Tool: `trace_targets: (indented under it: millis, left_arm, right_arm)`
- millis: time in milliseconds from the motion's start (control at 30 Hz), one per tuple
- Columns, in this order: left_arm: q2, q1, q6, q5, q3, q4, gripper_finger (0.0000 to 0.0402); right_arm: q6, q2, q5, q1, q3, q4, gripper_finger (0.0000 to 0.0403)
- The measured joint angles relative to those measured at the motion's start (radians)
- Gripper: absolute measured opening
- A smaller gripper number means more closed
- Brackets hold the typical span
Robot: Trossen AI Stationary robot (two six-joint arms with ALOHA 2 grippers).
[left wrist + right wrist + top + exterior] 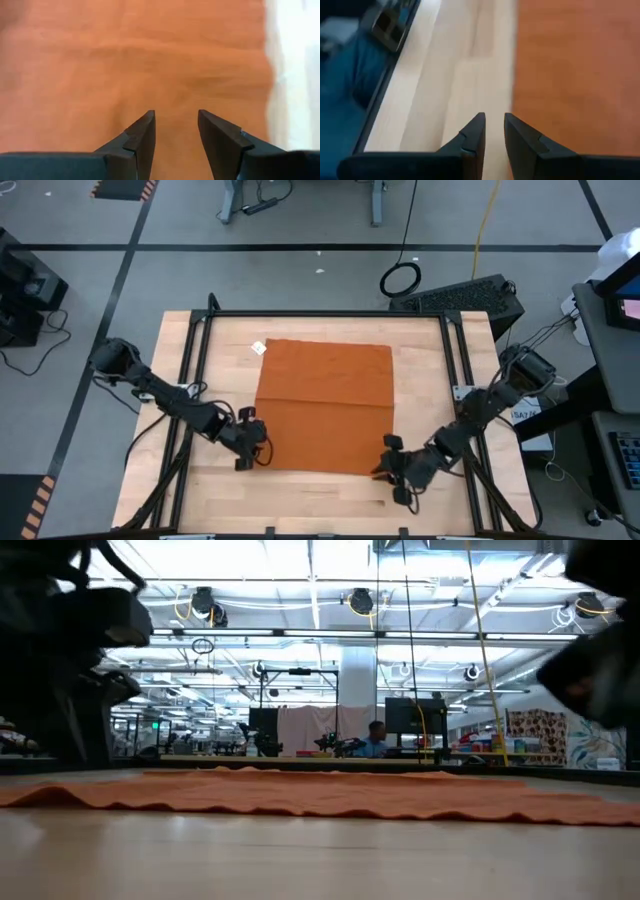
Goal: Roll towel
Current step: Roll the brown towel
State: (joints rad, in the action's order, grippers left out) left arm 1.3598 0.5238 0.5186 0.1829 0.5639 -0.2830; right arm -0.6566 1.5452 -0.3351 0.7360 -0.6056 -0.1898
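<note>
Towel (pixel 325 405) lies spread flat on the bench (pixel 330 495), unrolled, so the step in hand looks like getting hold of its near edge. The left pincer (pixel 253 448) hangs half open over the near left corner; the right pincer (pixel 395 465), narrow and empty, hangs at the near right corner. Next, both should drop and pinch that edge evenly before turning it over.

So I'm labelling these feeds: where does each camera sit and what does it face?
High view: overhead, straight down on towel, left gripper, right gripper.
Low view: table height, across the towel into the room; blurred arms.
Left wrist: over the towel, open fingers.
Right wrist: the towel's edge and bare table.
All share the towel.
</note>
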Motion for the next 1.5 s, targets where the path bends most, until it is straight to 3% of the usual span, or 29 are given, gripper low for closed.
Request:
trace_targets:
  millis: [133, 300, 500, 667, 900, 1500]
  left_arm:
    - [0.000, 0.045, 0.000, 0.004, 0.013, 0.044, 0.0154]
    - [0.000, 0.101, -0.007, 0.029, 0.013, 0.060, 0.0162]
    - [0.000, 0.171, -0.001, 0.115, 0.013, 0.060, 0.0223]
    - [0.000, 0.214, -0.001, 0.163, 0.013, 0.062, 0.0274]
    - [0.000, 0.251, 0.000, 0.167, 0.013, 0.067, 0.0287]
    - [0.046, 0.364, 0.077, 0.167, 0.013, 0.056, 0.0287]
  right_arm:
    - [-0.053, 0.000, 0.001, 0.062, 0.000, 0.108, 0.0080]
    - [-0.084, 0.000, -0.024, 0.100, 0.000, 0.179, 0.0128]
    - [-0.001, 0.002, -0.138, 0.124, 0.000, 0.188, 0.0189]
    - [0.009, 0.004, -0.138, 0.124, 0.000, 0.236, 0.0204]
    - [0.021, 0.004, -0.135, 0.124, 0.000, 0.257, 0.0176]
    - [0.006, 0.005, -0.078, 0.124, 0.000, 0.269, 0.0016]
